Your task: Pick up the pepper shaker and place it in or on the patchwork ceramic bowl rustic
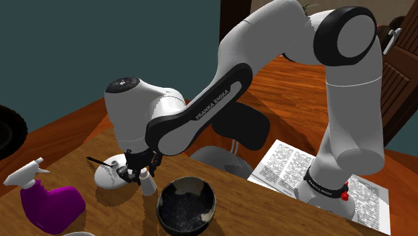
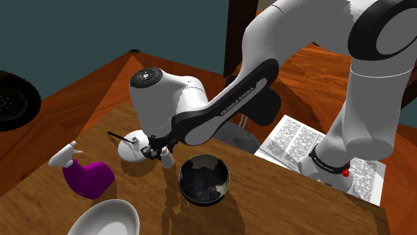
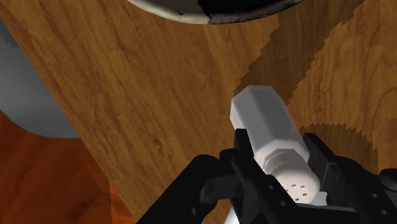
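Observation:
The pepper shaker (image 1: 148, 182) (image 2: 168, 160) is a small white faceted shaker with a holed cap, standing on the wooden table (image 1: 268, 208). My black gripper (image 1: 143, 173) (image 2: 162, 152) (image 3: 280, 167) reaches down over it, and its fingers (image 3: 245, 153) clasp the shaker (image 3: 264, 121) just below the cap, one on each side. The patchwork bowl (image 1: 186, 206) (image 2: 204, 179) (image 3: 203, 9), dark with white patches, sits on the table right beside the shaker, toward the shoulder view's lower right.
A white dish (image 1: 107, 174) (image 2: 130, 151) with a thin dark stick lies just left of the shaker in the shoulder view. A purple spray bottle (image 1: 50, 204) (image 2: 87, 177) and a white bowl (image 2: 103, 220) stand nearby. Printed pages (image 1: 295, 167) (image 2: 301, 143) lie beside the arm's base.

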You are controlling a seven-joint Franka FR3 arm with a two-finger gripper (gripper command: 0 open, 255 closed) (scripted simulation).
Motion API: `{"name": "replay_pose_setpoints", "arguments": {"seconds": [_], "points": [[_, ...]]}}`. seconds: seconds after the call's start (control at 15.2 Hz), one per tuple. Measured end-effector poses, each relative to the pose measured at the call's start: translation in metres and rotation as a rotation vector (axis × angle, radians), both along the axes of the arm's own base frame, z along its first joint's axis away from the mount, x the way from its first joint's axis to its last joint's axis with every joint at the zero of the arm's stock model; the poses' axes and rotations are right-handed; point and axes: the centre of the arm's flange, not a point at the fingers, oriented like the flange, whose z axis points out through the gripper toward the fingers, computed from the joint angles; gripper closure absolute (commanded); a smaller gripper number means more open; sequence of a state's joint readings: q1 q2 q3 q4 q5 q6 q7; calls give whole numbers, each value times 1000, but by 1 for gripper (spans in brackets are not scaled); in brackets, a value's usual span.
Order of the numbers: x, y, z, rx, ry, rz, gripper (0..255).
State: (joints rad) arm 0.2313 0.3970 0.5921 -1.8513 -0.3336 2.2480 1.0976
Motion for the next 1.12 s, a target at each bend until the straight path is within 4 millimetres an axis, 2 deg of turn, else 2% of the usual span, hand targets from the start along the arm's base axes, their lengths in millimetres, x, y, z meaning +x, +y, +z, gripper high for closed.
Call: {"name": "replay_pose_setpoints", "arguments": {"seconds": [0.59,1.12], "points": [[0,0,2,0,1,0,255],[-1,-1,42,0,0,0,255]]}}
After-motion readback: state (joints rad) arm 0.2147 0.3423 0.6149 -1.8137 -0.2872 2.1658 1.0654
